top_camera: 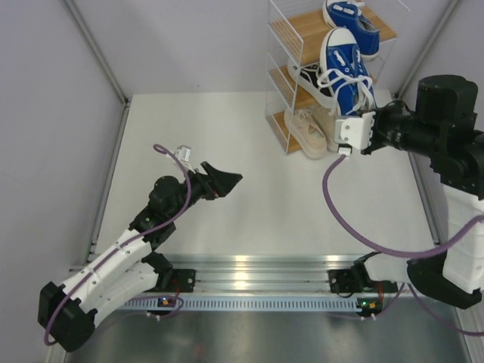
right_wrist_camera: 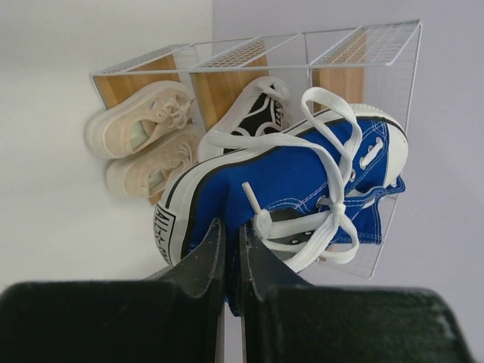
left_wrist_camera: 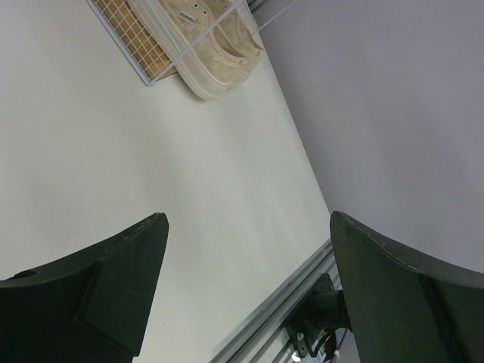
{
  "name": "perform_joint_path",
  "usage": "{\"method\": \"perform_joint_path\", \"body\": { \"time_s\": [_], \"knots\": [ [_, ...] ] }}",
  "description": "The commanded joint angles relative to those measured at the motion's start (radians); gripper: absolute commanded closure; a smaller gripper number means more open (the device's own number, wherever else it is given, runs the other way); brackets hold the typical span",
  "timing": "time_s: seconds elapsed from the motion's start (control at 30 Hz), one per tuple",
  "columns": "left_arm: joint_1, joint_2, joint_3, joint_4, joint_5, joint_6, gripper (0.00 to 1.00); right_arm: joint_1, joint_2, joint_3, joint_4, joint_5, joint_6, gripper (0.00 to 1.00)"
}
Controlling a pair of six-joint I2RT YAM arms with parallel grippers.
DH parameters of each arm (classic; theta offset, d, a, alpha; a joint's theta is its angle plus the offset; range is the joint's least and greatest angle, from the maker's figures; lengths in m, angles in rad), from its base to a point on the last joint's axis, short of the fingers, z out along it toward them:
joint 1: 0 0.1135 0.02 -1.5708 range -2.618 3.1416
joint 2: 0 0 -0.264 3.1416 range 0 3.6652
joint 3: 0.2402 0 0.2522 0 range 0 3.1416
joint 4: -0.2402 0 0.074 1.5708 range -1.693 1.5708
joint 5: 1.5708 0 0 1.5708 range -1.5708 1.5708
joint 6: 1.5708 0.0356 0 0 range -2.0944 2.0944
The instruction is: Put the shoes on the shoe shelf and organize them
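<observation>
My right gripper (right_wrist_camera: 233, 228) is shut on the heel collar of a blue sneaker (right_wrist_camera: 302, 178) with white laces and holds it in the air in front of the white wire shoe shelf (top_camera: 281, 45). In the top view that blue sneaker (top_camera: 344, 68) hangs toe-up beside the shelf's upper tiers. A second blue sneaker (top_camera: 352, 19) lies on the top tier. A black sneaker (top_camera: 311, 82) sits on the middle tier, and two beige sneakers (top_camera: 308, 130) on the bottom tier. My left gripper (top_camera: 224, 180) is open and empty over the table's left middle.
The shelf stands at the table's back right corner against the wall. A metal rail (top_camera: 249, 268) runs along the near edge between the arm bases. A purple cable (top_camera: 344, 219) loops from the right wrist over the table.
</observation>
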Motion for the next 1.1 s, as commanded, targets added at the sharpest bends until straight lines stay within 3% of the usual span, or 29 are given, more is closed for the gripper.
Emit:
{"method": "perform_joint_path", "body": {
  "time_s": [0.0, 0.5, 1.07],
  "knots": [
    [0.005, -0.032, 0.008, 0.011, 0.006, 0.033, 0.07, -0.009, 0.044, 0.052, 0.246, 0.041, -0.098, 1.0],
    [0.003, -0.156, -0.069, -0.025, -0.014, 0.06, 0.06, -0.026, 0.241, 0.118, 0.538, 0.087, -0.19, 1.0],
    [0.005, -0.33, -0.149, -0.105, -0.058, 0.047, 0.05, -0.095, 0.375, 0.138, 0.627, 0.035, -0.242, 0.98]
  ]
}}
